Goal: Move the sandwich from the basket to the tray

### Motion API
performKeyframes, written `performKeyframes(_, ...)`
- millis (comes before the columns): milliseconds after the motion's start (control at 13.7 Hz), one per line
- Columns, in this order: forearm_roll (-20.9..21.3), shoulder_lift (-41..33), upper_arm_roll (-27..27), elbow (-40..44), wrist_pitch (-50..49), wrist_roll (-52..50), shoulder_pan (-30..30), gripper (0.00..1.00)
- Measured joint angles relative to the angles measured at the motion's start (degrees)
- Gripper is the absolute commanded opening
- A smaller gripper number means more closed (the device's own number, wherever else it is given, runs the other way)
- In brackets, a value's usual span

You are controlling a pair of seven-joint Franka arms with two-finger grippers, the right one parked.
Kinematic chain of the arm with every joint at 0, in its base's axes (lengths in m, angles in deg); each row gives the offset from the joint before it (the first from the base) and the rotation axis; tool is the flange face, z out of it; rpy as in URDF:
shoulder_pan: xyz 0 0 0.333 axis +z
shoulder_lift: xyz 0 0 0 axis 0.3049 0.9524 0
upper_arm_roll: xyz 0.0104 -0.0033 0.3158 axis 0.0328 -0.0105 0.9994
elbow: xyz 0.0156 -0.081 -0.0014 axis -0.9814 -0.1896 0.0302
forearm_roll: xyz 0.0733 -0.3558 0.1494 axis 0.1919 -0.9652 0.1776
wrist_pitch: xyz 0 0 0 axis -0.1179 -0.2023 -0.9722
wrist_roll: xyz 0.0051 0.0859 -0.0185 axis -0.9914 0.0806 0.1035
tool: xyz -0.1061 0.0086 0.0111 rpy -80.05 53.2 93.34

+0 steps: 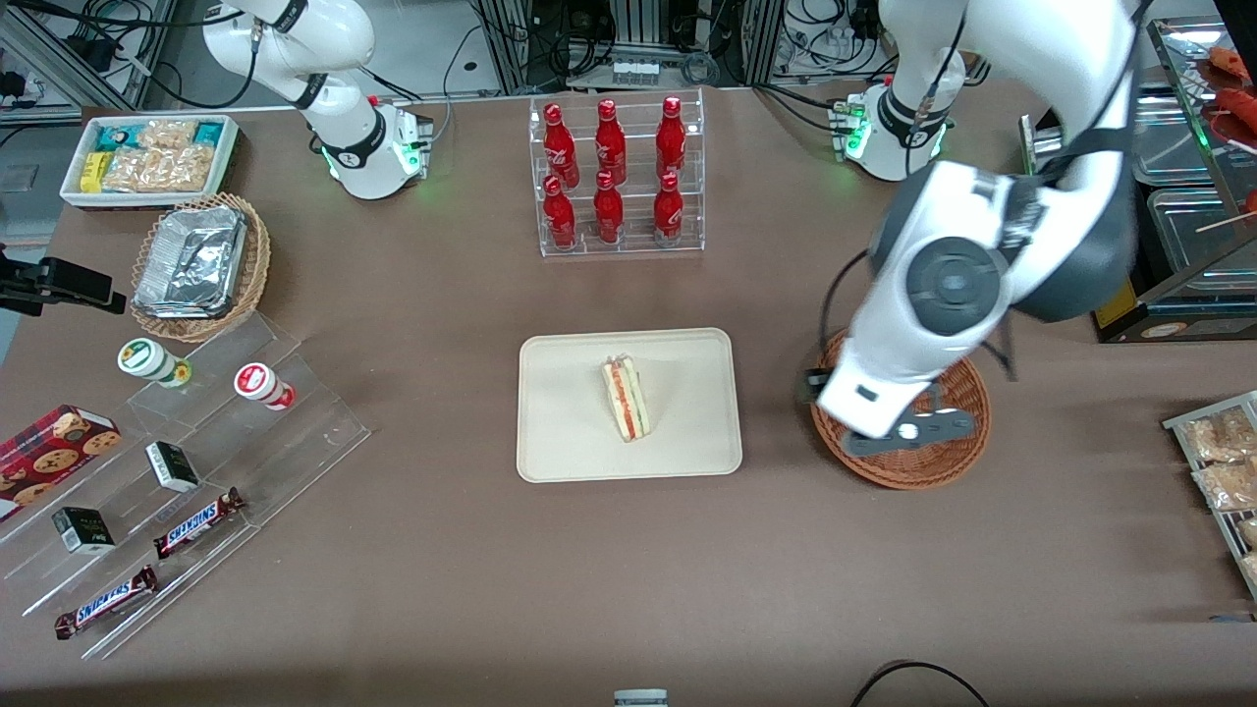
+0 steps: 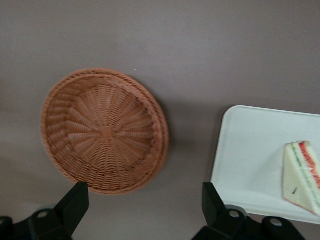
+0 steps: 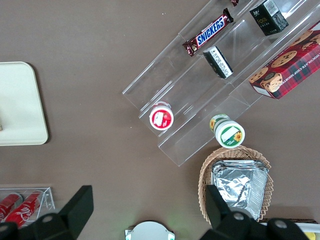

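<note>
The sandwich [image 1: 627, 398] is a pale bread wedge with red and green filling along its cut edge. It lies on the cream-beige tray [image 1: 570, 432] at the middle of the table. The reddish-brown wicker basket [image 1: 945, 473] sits beside the tray toward the working arm's end, with nothing in it. My left gripper [image 1: 908, 432] hangs above the basket. In the left wrist view the gripper [image 2: 144, 192] is open with nothing between its fingers, over the basket [image 2: 105, 131] beside the tray [image 2: 250, 150], where the sandwich [image 2: 301, 175] rests.
A clear rack of red bottles [image 1: 614, 177] stands farther from the front camera than the tray. A tan basket with foil containers [image 1: 201, 265], a white snack bin [image 1: 147, 157] and acrylic steps with candy bars [image 1: 177, 471] lie toward the parked arm's end. Bagged snacks [image 1: 1223, 462] lie beside the basket.
</note>
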Motion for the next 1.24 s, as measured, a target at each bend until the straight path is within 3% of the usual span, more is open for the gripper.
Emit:
performKeyframes(805,-6.1,-14.7,-0.3,-2.1,-12.8,29.7,16.6,1.00)
performKeyframes(1244,-6.1,-24.6,-0.3,-8.7,-13.5,33.2,19.9,1.00)
